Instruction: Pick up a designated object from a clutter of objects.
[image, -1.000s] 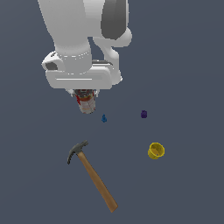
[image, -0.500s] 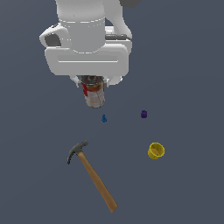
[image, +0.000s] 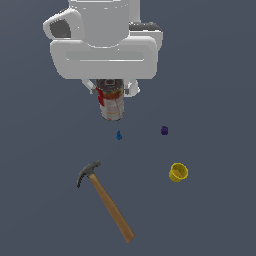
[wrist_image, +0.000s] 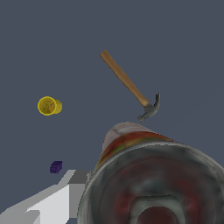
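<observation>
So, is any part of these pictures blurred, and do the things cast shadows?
Wrist view: the can fills the foreground, its near end smeared and soft; the hammer is sharp. Exterior view: no shadows under the hammer or cup; flat, even light.

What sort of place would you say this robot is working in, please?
Most likely a simulated test scene, not a real room: a plain, featureless dark grey floor with no walls or furniture. A few unrelated items lie scattered on it, a hammer, a yellow cup and a purple block, while the claw holds a can.
</observation>
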